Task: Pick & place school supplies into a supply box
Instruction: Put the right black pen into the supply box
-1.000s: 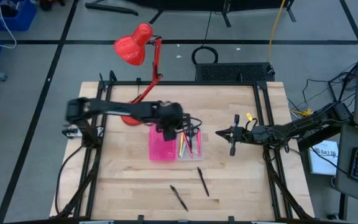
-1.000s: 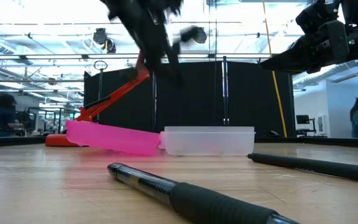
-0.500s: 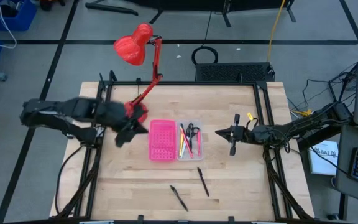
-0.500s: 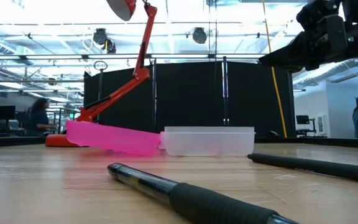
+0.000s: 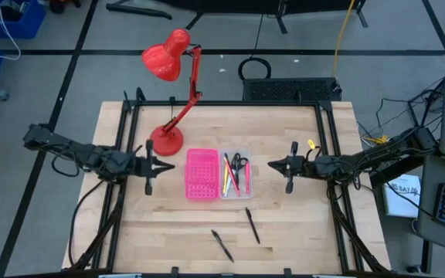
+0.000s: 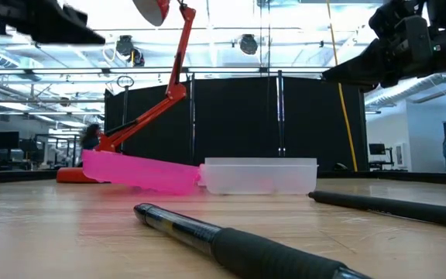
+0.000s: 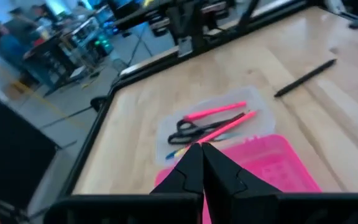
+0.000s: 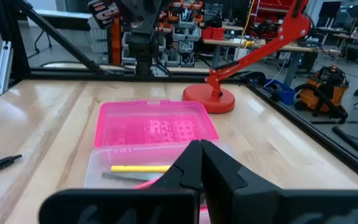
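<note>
From above, the supply box (image 5: 236,174), a clear plastic rectangle, sits mid-table with its long axis running near to far, touching the right side of a bright pink perforated tray (image 5: 202,174) of like size. Inside the box lie a yellow pencil (image 5: 225,182), a pink pen (image 5: 230,171) and black-handled scissors (image 5: 239,164), all lengthwise along it. Two dark pens lie loose on the bare wooden table (image 5: 300,224) nearer the front edge: one (image 5: 252,225) just below the box, another (image 5: 222,245) nearer still, both slanted. A red desk lamp (image 5: 170,93) stands at the far left. The left gripper (image 5: 148,167) hangs left of the pink tray, fingers together and holding nothing; the right gripper (image 5: 289,167) waits right of the box, likewise closed and empty.

At table height, the box (image 6: 259,175) shows frosted walls, the pink tray (image 6: 138,170) tilted against its left end. A dark pen with a rubbery grip (image 6: 238,246) lies closest, another (image 6: 393,208) at right.

Left wrist view: closed fingers (image 7: 201,171) above the pink tray (image 7: 272,165), with scissors (image 7: 207,124) and pink pens (image 7: 216,112) in the box beyond.

Right wrist view: closed fingers (image 8: 197,165) over the box, a yellow pencil (image 8: 138,168) lying crosswise in it.
</note>
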Robot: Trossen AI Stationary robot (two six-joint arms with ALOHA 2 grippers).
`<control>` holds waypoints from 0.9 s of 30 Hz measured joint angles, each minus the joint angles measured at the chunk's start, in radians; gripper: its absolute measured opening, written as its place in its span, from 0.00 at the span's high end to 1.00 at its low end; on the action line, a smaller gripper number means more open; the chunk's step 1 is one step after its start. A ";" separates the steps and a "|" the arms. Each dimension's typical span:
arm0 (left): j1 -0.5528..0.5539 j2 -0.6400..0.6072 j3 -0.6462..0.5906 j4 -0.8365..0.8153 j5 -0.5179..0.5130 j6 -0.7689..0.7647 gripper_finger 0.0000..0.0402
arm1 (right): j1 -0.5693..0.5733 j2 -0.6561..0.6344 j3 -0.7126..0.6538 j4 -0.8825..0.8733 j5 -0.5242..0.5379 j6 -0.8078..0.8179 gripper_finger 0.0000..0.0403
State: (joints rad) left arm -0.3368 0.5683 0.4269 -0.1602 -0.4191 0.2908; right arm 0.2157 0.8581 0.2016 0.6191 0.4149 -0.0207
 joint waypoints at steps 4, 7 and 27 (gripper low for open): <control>0.001 -0.079 -0.123 0.086 -0.011 -0.065 0.99 | 0.000 0.000 0.000 -0.033 0.000 0.022 1.00; 0.001 -0.124 -0.201 0.138 -0.040 -0.119 0.98 | 0.000 0.001 0.000 -0.057 0.000 0.035 1.00; 0.002 -0.176 -0.408 0.438 -0.080 -0.116 0.94 | 0.151 0.183 0.586 -0.688 0.410 0.234 1.00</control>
State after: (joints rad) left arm -0.3351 0.3920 0.0185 0.2782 -0.4992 0.1745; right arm 0.3668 1.0412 0.7877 -0.0692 0.8252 0.2135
